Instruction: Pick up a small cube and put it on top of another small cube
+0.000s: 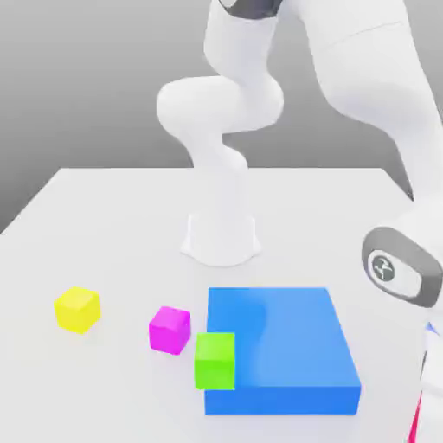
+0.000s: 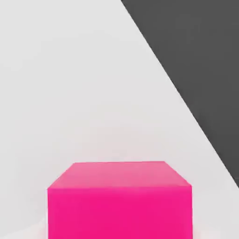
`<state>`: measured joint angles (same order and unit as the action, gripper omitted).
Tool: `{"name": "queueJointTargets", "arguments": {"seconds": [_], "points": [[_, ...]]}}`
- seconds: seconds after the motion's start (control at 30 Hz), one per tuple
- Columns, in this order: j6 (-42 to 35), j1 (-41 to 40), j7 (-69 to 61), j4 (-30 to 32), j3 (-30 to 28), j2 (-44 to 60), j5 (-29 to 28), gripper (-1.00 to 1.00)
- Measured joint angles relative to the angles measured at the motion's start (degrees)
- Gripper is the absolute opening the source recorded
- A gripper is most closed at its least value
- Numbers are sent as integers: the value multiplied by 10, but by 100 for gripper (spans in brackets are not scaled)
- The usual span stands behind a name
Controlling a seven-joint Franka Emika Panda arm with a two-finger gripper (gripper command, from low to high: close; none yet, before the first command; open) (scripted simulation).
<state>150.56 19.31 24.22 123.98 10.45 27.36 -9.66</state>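
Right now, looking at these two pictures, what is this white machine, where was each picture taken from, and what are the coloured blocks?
The white machine is a simulated robot arm standing on a white table. One picture comes from a camera off the arm, the other from a camera on its hand. On the table lie a yellow cube, a magenta cube and a green cube on top of a large flat blue block. The hand camera looks closely at a pink cube; whether it is gripped, the pictures don't show.

Green cube [image 1: 215,360] on blue block [image 1: 285,346].
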Motion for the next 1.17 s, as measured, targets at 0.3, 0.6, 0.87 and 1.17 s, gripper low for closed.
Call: {"name": "queueJointTargets", "arguments": {"seconds": [0.3, 0.6, 0.87, 1.17], "points": [[-20, -76, 11, 161, -97, -188, -34, -100], [-6, -206, -3, 351, -173, -370, -38, -100], [46, -232, -46, 472, -248, -434, 15, -100], [172, -206, -79, 473, -263, -308, 63, 100]]}}
